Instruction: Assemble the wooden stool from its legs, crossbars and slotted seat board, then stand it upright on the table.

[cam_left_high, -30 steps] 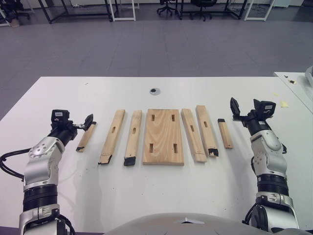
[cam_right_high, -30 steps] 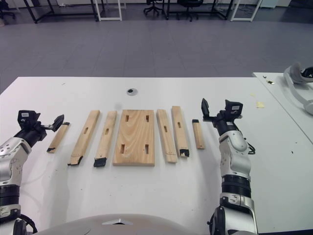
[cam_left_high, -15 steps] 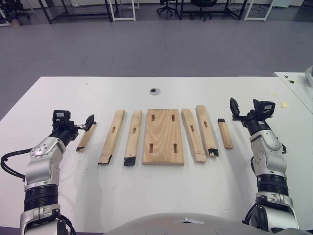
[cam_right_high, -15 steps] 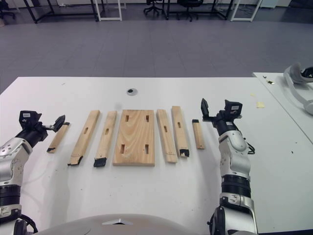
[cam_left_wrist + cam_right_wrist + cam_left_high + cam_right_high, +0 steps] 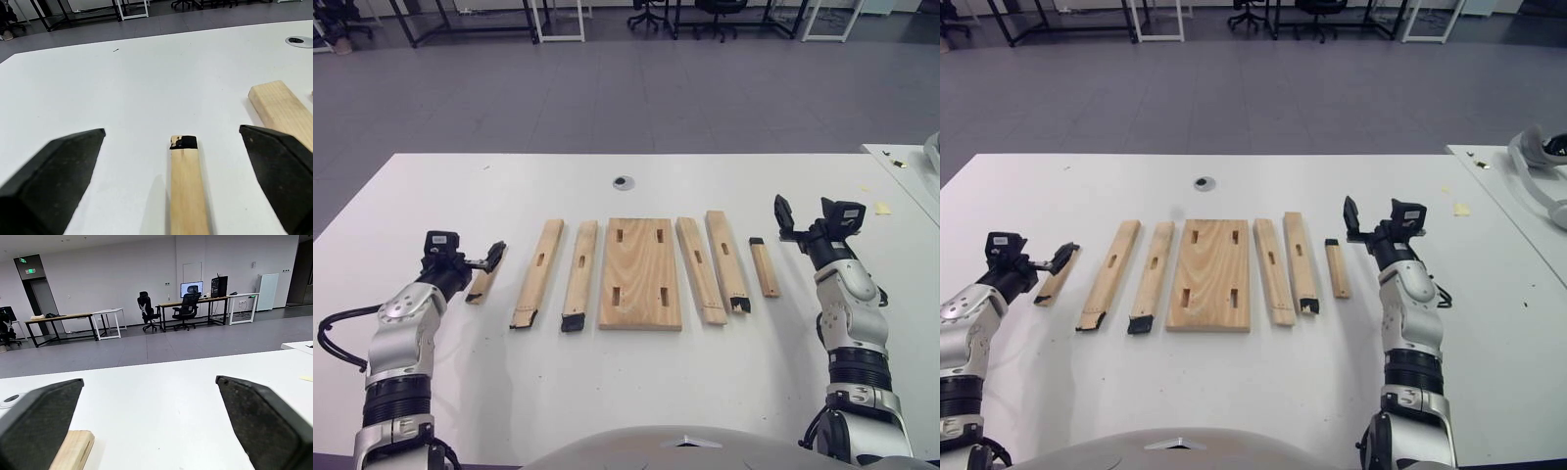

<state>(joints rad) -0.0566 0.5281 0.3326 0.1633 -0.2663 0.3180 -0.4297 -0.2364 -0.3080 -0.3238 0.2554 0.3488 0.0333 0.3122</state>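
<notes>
Plainly, left tool [image 5: 171, 131] gapes wide astride a flat, black-tipped wooden crossbar [image 5: 188, 196]; right tool [image 5: 149, 379] equally wide.

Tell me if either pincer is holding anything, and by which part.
Nothing is held. The left pincer stands open at the short crossbar; the right pincer is open.

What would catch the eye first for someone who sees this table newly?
The slotted seat board lies flat in the middle of the table, with two legs on each side. The open left hand is low at the left crossbar; the open right hand hovers near the right crossbar.
</notes>
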